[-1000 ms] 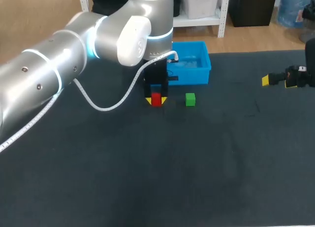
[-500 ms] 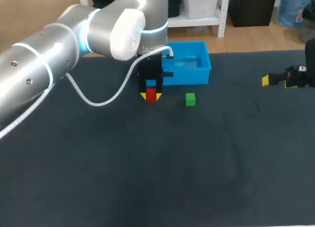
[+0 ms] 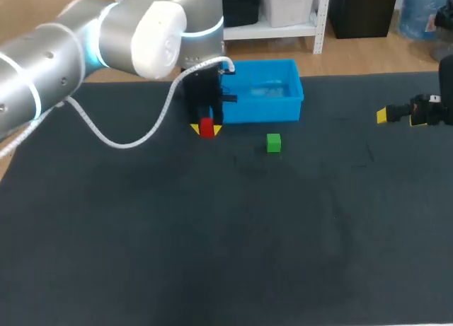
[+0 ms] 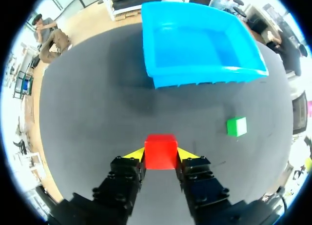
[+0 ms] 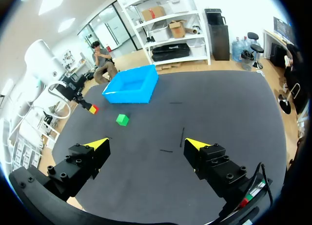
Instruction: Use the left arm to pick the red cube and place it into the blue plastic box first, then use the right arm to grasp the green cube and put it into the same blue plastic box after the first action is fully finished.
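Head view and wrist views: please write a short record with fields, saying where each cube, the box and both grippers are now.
red cube: held in the left gripper, outside the blue box
green cube: on the table, in front of the box
blue box: no cube inside
left gripper: shut on the red cube
right gripper: open, holding nothing, far from both cubes

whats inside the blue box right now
Nothing shows inside the box, just bare floor. Its near wall hides a strip of floor. The red cube is outside, in the left gripper.
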{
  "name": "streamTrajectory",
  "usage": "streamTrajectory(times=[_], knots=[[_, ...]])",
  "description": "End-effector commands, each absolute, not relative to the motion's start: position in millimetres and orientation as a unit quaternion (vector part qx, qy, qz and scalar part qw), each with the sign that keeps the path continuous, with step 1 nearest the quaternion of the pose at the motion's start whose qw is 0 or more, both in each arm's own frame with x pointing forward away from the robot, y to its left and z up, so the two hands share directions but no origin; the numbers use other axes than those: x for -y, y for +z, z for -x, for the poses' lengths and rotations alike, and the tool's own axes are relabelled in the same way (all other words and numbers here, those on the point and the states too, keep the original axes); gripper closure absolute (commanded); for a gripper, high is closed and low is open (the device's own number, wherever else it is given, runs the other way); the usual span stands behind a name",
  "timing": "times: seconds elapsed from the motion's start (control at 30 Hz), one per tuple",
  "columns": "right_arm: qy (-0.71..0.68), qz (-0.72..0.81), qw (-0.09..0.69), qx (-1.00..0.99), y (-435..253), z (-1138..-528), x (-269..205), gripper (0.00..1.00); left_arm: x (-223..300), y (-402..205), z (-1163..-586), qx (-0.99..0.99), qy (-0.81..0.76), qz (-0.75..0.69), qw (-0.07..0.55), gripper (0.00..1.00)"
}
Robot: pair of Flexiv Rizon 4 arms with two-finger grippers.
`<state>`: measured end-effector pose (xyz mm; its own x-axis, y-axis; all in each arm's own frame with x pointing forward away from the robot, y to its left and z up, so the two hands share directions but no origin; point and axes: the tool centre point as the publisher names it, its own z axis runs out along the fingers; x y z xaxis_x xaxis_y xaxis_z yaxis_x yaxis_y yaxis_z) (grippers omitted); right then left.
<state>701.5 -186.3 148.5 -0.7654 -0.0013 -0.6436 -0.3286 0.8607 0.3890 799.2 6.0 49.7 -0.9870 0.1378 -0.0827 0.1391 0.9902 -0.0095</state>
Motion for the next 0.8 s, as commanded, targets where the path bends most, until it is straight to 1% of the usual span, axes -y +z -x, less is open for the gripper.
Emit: streamTrajectory(times=[0.03,0.47,0.8], knots=[[0.248,0.091,0.33,-0.906,148.8,-701.3,186.3,0.0,-10.0,58.2,-791.2,-0.994,-0.017,-0.08,0.076,1.0],[0.248,0.091,0.33,-0.906,148.8,-701.3,186.3,0.0,9.4,90.0,-816.9,-0.984,-0.036,-0.115,0.131,1.0],[0.248,0.091,0.33,-0.906,148.8,-701.3,186.3,0.0,12.7,99.6,-836.8,-0.981,-0.043,-0.122,0.146,1.0]])
